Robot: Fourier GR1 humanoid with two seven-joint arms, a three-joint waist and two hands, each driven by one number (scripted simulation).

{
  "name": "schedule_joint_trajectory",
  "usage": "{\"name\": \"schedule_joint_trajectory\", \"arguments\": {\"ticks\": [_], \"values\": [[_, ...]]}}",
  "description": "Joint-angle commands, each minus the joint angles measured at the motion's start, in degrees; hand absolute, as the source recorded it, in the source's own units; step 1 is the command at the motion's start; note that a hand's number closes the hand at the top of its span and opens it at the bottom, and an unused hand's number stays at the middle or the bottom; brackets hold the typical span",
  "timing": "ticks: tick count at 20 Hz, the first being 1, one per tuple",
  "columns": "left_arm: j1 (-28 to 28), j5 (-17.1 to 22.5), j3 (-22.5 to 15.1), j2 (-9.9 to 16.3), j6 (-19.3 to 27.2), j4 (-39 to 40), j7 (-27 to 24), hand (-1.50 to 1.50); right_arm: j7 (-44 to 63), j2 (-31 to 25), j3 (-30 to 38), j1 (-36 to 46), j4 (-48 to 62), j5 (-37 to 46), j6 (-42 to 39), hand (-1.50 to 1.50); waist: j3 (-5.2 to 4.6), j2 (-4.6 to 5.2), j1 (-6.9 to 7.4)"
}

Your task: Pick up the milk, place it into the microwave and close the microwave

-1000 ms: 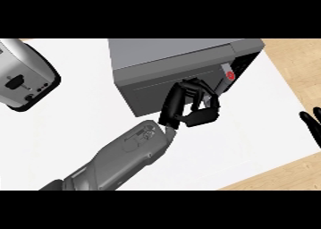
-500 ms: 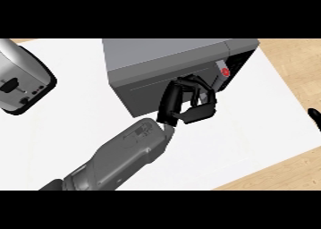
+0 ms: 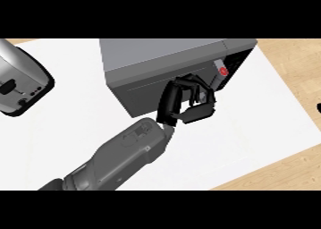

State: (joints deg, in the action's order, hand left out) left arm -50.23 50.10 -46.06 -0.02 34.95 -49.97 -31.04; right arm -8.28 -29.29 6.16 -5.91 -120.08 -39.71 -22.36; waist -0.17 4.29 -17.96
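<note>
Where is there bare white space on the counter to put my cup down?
Bare white counter lies between the silver toaster and the grey microwave, and again right of the microwave toward the wooden floor. It is crowded at the microwave's front, where the left hand sits.

A bulky grey forearm (image 3: 120, 156), smooth-shelled with moulded panel seams, runs from the lower left and ends mid-frame in a glossy black hand (image 3: 186, 100) (slim, segmented fingers).

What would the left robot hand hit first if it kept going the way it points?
Most likely the microwave: the left robot hand points up at its front face and seems already against it, though depth is unclear.
</note>
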Motion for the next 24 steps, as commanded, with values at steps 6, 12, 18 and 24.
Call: {"name": "schedule_joint_trajectory", "arguments": {"ticks": [6, 12, 18, 24], "values": [[-4.4, 2.8, 2.3, 0.0, -1.3, 5.8, -2.2, 1.5, 2.0, -1.4, 1.3, 1.1, 0.1, -3.0, 0.6, -1.5, 0.0, 0.86, -0.76], [-4.5, 4.4, 1.9, 0.0, -1.3, 6.4, -3.9, 1.5, 2.6, -2.6, 2.7, 1.6, 0.2, -4.3, 0.5, -1.5, 0.06, 0.91, -1.16], [-5.3, 5.8, 1.5, 0.0, -1.3, 6.8, -5.0, 1.5, 3.4, -3.4, 3.6, 2.4, 0.3, -5.8, 0.6, -1.5, 0.09, 0.84, -1.25], [-5.0, 6.9, 1.0, 0.0, -0.9, 7.6, -6.3, 1.5, 4.2, -4.6, 4.7, 2.8, 0.1, -7.4, 0.4, -1.5, 0.09, 0.79, -1.83]]}}
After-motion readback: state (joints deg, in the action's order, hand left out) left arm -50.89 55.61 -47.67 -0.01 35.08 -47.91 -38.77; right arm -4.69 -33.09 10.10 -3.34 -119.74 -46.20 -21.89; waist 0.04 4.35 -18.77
